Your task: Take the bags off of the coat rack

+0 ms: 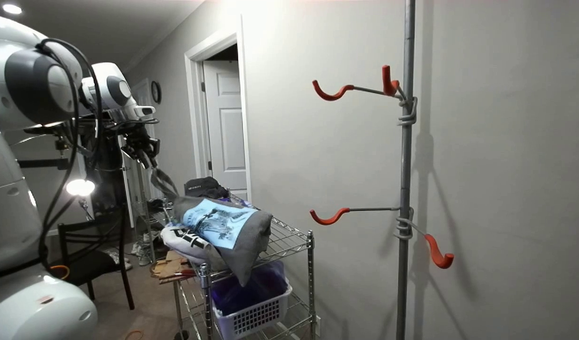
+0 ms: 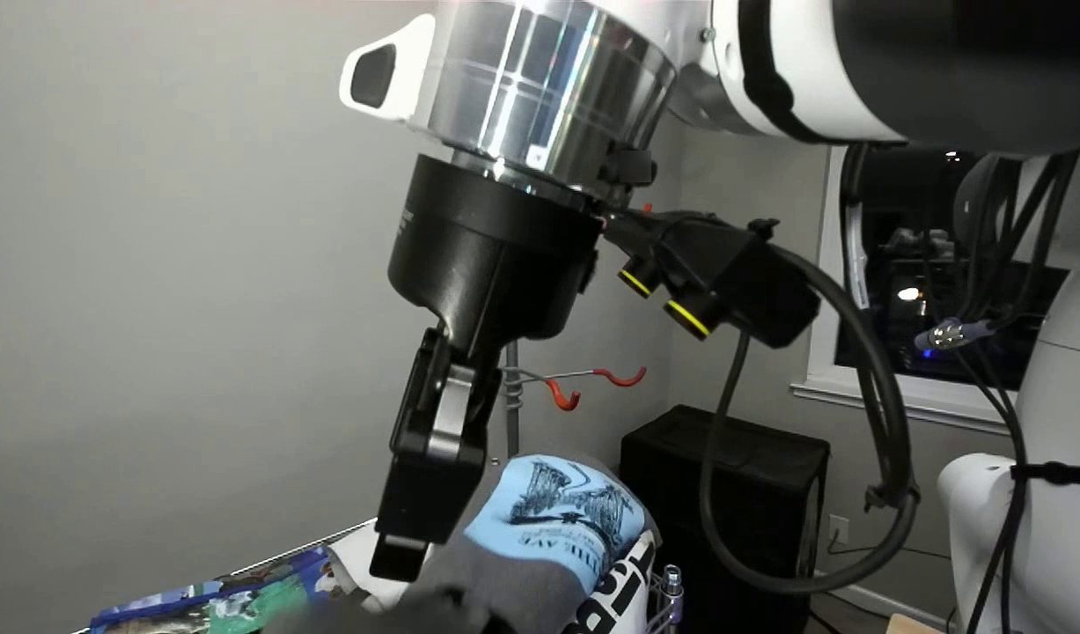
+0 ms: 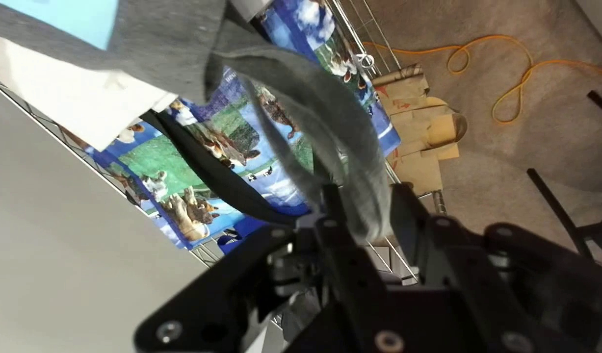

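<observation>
The task appears to be all but finished: nothing is hung on any hook (image 1: 328, 222) of the coat rack (image 1: 406, 160) that can be seen, though the pole is cut off above and below, so what lies beyond cannot be judged. Both bags are set down on the top shelf of the wire cart (image 1: 310, 274), where the grey bag (image 1: 225, 226), with its pale blue print, is laid over the white bag (image 1: 183, 245), whose black letters are partly covered. What seems to be left is for the grey handle (image 3: 362, 152) to be let fall and the gripper (image 3: 368, 196) to be drawn clear. In the wrist view its fingers are parted, with the handle looped between them and no firm pinch shown; whether the cloth is touched by either finger cannot be told. That gap is not shown in an exterior view where a black box (image 2: 724, 502) is seen behind the gripper. From the wrist, a dark strap (image 3: 212, 179) and a cow-printed cloth (image 3: 148, 157) are revealed, but no part of the rack; whether that cloth is also a bag cannot be told. The purple basket (image 1: 258, 317) under the top shelf is shown only in an exterior view.
</observation>
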Robot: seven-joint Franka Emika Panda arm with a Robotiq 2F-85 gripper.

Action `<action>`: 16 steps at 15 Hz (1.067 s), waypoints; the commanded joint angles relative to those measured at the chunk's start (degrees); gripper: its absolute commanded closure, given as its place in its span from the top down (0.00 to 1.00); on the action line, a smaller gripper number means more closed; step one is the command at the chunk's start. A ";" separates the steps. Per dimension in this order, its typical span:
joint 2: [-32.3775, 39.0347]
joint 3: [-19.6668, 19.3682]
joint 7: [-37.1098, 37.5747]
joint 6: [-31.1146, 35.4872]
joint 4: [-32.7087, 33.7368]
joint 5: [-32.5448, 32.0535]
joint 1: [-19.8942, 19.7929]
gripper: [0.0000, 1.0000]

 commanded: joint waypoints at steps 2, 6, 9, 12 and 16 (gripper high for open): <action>-3.03 -1.35 -2.51 1.40 -4.09 2.16 -1.53 0.68; -6.15 -7.16 -9.06 2.57 -9.31 5.73 -3.68 0.94; -10.30 -12.65 -16.50 1.23 -14.37 8.41 -4.30 1.00; -16.29 -17.00 -23.35 0.51 -20.28 8.19 -4.82 1.00; -26.75 -22.42 -29.69 2.10 -29.88 7.98 -4.48 1.00</action>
